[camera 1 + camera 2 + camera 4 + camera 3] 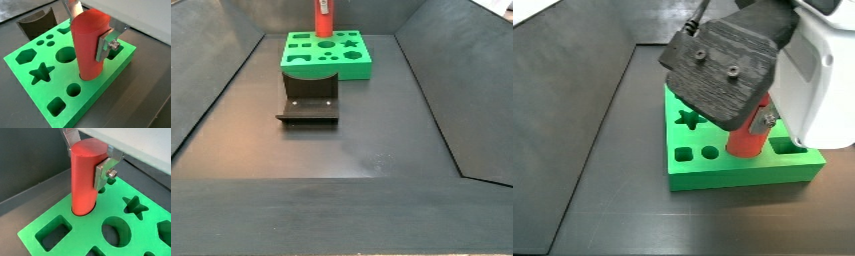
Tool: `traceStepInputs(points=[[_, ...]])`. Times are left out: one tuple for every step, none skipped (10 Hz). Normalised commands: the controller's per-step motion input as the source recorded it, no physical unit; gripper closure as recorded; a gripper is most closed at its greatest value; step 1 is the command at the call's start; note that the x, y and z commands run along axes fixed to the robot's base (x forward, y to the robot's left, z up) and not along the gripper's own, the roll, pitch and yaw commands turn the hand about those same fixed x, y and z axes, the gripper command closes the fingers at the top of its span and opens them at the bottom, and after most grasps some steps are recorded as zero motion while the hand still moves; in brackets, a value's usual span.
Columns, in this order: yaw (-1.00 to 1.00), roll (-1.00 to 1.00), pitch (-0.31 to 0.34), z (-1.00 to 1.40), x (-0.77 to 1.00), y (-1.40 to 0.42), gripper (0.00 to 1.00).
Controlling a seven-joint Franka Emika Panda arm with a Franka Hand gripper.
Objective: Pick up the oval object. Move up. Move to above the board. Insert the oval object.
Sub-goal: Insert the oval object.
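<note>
Pincer point(93, 35): clenched on the upper part of the oval object point(89, 47), silver finger plate point(105, 44) pressed flat to its side in both wrist views; the opposite plate is mostly hidden behind the peg. Oval object: red peg, held upright, long axis vertical and directly below the pincer, lower end already seated in a hole of the board point(40, 92); depth of seating cannot be told. In a wrist view point(85, 178) the peg meets the board's top squarely, with no visible tilt. Board point(358, 68): green block with star, hexagon, round and square holes, resting at the far end of the counter point(372, 140). Fixture point(309, 103): dark bracket just in front of the board, toward the counter's middle. Judgement: insertion is under way; what remains is a straight downward press along the peg's axis.
</note>
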Motion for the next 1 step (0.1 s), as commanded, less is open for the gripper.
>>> traceStepInputs(points=[[0.0,0.0,0.0,0.0,0.0,0.0,1.0]])
